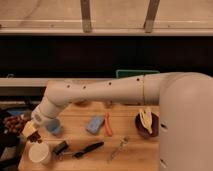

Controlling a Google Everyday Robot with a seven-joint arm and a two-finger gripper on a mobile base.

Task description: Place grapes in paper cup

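End effector (29,131) is down at the far left edge of the wooden counter (130,150), hanging just above and a bit left of the paper cup (39,153), and it's clenched shut. Dark berries show right under it, just above the cup's rim, and that looks like the grapes (34,139) dangling from the grip, though it's murky there so I can't swear they're pinched rather than just next to it. More dark reddish stuff sits off the counter's left side around the gripper, can't tell what that is. The paper cup stands upright near the front left corner. Just behind it, tucked by the arm's wrist, is a small blue cup (54,127). Right of the paper cup lies a black-handled tool (82,150), then a metal fork-looking thing (119,148) further right. Mid-counter there's a blue sponge (94,124) with an orange carrot-like piece (108,125) just beside it, and a dark bowl with a banana (146,122) over on the right. The big white arm (100,95) stretches across the whole back of the counter.
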